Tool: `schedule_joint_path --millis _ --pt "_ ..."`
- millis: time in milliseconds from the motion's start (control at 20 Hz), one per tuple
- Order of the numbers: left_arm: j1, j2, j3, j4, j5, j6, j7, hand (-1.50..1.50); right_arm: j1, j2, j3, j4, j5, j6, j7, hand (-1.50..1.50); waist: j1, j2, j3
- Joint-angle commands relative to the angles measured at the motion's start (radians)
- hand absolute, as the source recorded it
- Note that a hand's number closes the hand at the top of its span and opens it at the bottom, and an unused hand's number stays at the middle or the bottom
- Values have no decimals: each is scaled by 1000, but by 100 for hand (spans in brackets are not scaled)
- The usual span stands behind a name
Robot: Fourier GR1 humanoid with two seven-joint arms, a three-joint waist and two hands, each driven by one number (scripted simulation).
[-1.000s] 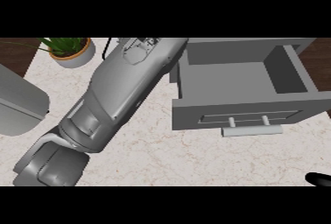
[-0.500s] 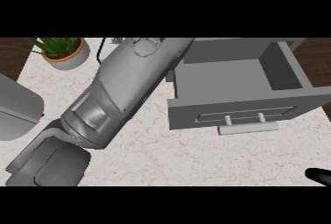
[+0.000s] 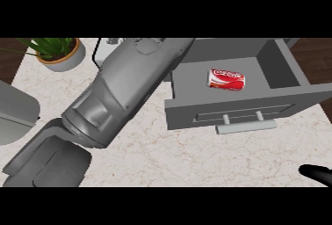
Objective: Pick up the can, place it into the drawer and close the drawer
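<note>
A red can (image 3: 227, 80) lies on its side inside the open grey drawer (image 3: 188, 110), near the middle of its floor, with no hand touching it. The drawer's bar handle (image 3: 243, 128) faces me. My left forearm (image 3: 123, 92) runs from the lower left up to the picture's top, beside the drawer's left wall. Its hand is cut off at the top and does not show. A small black part of my right hand (image 3: 318, 172) shows at the lower right edge, far from the drawer.
A potted green plant (image 3: 59, 55) stands at the back left of the marble counter (image 3: 194, 158). A grey rounded appliance (image 3: 13, 110) sits at the left edge. Dark floor shows to the right of the drawer.
The can now shows lying in the drawer, where none showed before. My left forearm has swung a little to the right, toward the drawer's left wall.
</note>
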Motion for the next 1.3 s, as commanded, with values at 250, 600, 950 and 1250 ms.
schedule_joint_path --millis 250,600,950,1250 --pt "-27 0 -13 15 79 44 -7 -150 -99 -95 73 1 166 31 -42 -150 -7 3 -1" --pt "-26 0 49 23 140 -8 -64 -150 -157 -172 170 132 401 49 -115 -150 41 2 -2" --pt "-66 0 13 44 134 23 -65 -150 -227 -152 330 386 657 -40 -265 -150 65 -1 -1" --pt "-43 0 8 60 111 -14 -90 -150 -347 -114 437 593 861 -128 -260 -150 94 -7 -3"
